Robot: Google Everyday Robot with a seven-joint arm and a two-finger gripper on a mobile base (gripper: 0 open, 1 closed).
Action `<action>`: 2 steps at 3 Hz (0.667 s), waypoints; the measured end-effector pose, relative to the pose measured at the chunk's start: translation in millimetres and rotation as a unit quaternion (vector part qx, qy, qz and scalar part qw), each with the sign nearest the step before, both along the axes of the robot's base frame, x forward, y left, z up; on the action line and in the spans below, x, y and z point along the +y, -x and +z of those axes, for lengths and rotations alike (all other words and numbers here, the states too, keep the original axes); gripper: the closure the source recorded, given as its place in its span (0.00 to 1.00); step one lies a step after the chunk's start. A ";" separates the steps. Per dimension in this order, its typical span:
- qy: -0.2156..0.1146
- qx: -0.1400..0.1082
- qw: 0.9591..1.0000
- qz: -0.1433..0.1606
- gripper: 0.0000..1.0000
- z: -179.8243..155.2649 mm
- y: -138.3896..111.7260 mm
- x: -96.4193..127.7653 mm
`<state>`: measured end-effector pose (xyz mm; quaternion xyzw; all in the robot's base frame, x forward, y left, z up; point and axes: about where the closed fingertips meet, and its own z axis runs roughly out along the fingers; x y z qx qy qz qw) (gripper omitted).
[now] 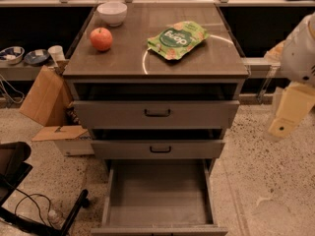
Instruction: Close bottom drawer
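I count one gripper (288,114), at the right edge of my view. Left of it stands one grey cabinet (123,58) with three drawers (197,113), the bottom drawer (157,195) included. On top are one apple (101,39), one white bowl (112,13) and one green snack bag (177,39). Farther left are two dishes (11,54) and one cup (56,53).

Appears at the right edge as a white, rounded, smooth-plastic arm shell (301,50), bulbous and faintly glossy, shaded grey along its lower curve. Bears a narrow tan-orange strip (312,26) on its left side. Continues downward into a pale cream, blocky plastic gripper (290,111), sitting just under the white shell at the right edge of the view, flat-faced and matte, narrowing toward its lower left end. Looks yellower than the shell above. Has a small dark round hole (281,128) near that lower end
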<state>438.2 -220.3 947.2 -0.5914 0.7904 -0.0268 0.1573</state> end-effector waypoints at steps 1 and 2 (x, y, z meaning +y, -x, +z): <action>0.010 0.014 0.999 -0.033 0.00 -64.3 -0.8 -5.5; 0.035 0.019 0.998 -0.057 0.00 -134.6 -3.2 -11.3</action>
